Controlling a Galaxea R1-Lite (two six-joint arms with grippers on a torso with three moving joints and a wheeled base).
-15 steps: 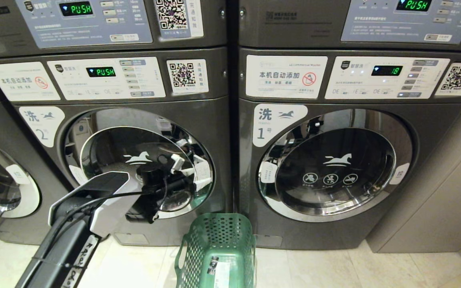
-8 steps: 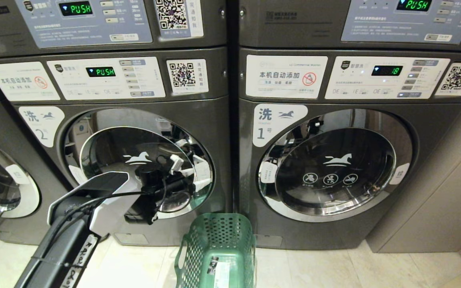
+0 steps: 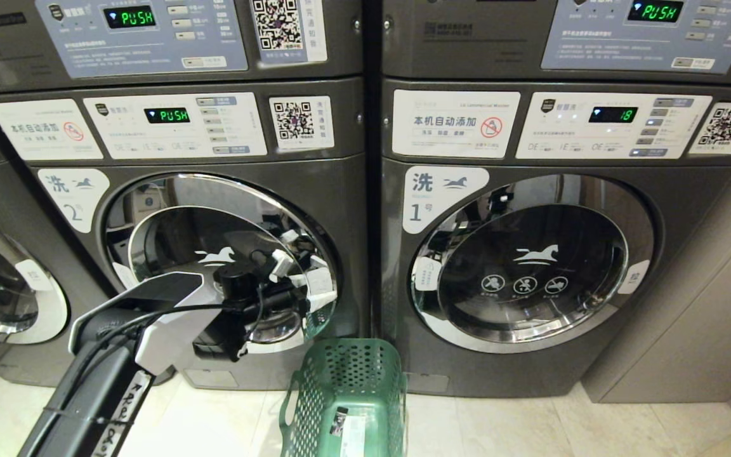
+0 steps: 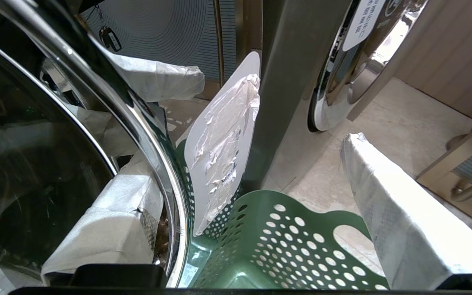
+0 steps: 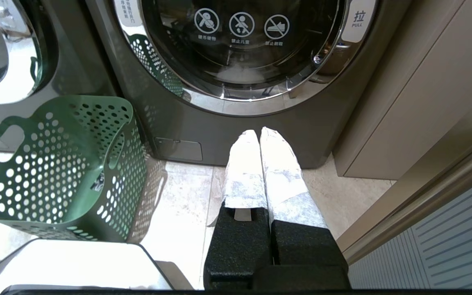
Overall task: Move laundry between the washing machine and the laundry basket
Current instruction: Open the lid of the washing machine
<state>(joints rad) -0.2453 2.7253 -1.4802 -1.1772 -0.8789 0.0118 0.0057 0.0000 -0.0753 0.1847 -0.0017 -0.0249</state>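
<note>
At the right edge of the washer (image 3: 226, 190) door marked 2, the left gripper (image 3: 305, 279) stands wide open, empty, one finger (image 4: 113, 221) against the chrome rim; the basket (image 3: 346, 393) sits just below on the floor; right gripper (image 5: 260, 135) clenched, low before machine 1 (image 3: 530, 266); laundry unseen.

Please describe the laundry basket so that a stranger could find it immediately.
Find the two grey washing machines marked 2 and 1. On the floor before the seam between them stands the laundry basket: narrow green plastic with round-holed walls and cut-out handles, the only green thing there.
</note>
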